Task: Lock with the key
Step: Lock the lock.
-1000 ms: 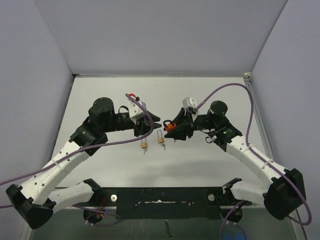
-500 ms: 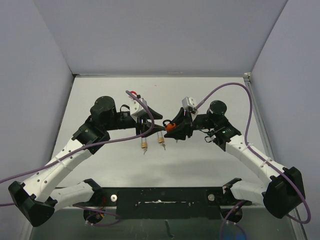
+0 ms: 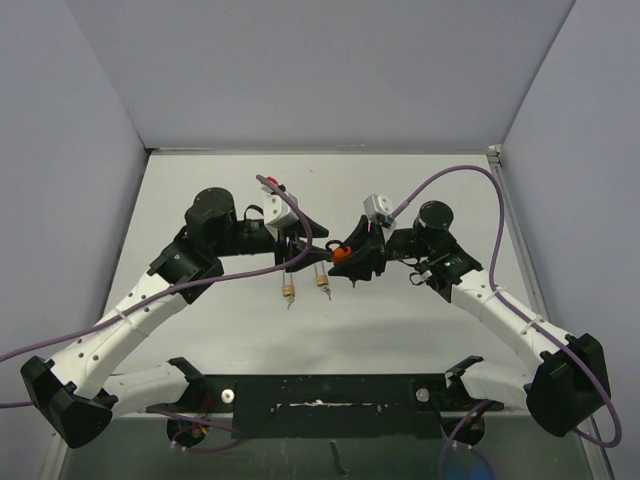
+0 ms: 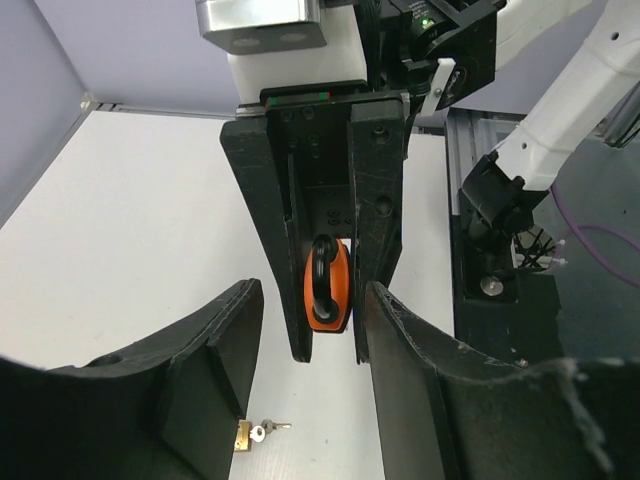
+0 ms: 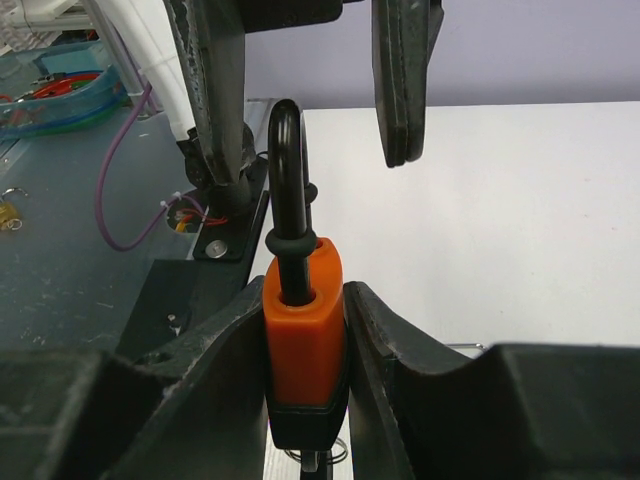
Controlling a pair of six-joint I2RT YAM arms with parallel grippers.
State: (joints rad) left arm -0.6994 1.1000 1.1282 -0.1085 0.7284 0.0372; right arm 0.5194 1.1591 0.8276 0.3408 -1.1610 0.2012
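An orange padlock with a black shackle is held above the table by my right gripper, which is shut on its body. A key with a wire ring hangs at the padlock's underside. My left gripper is open and faces the right one, its fingertips close to the shackle end. In the left wrist view the padlock shows just beyond my open left gripper, not between its fingers.
Two small brass padlocks with keys lie on the white table below the grippers; one shows in the left wrist view. Purple cables loop over both arms. The black base rail runs along the near edge.
My left gripper has moved only slightly right, toward the orange padlock, and still nearly meets the right gripper. The right gripper with the padlock has barely moved.
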